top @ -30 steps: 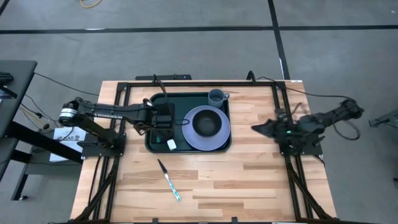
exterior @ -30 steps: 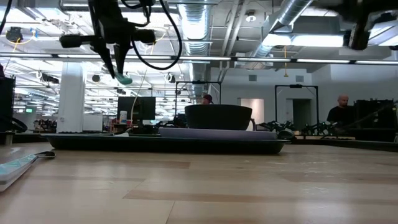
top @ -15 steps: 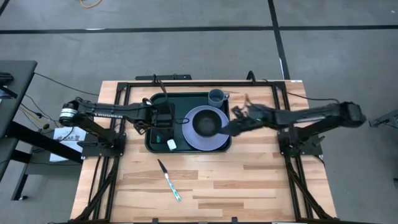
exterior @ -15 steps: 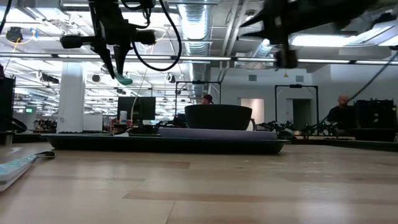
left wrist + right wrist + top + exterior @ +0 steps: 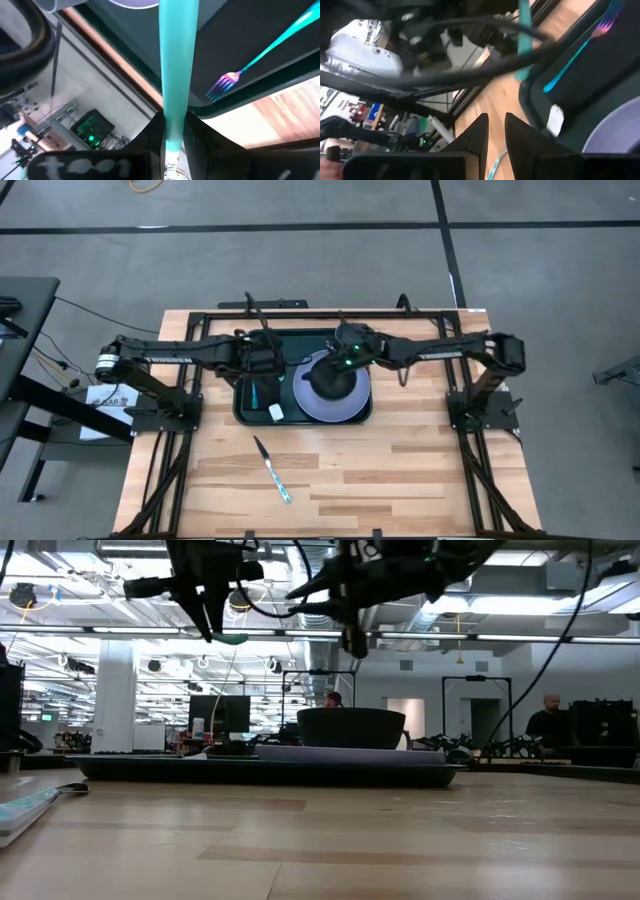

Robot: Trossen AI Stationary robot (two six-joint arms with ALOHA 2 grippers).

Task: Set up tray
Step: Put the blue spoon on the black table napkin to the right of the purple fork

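High view: tray (image 5: 243, 408) under left end effector (image 5: 262, 366) (airborne)

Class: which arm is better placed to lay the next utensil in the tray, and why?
Left. The left gripper grips a teal utensil above the tray's left side; the right gripper hangs over the bowl, carrying nothing visible.

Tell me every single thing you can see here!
table: one, light wood, under everything
tray: one, dark green, mid-table
plate: one, lilac, in tray
bowl: one, dark, on plate
fork: one, teal, in tray
small piece: one, white, in tray
knife: one, teal handle, on table
utensil: one, teal, held up
left gripper: one, dark, jaws holding utensil
right gripper: one, dark, empty, over tray
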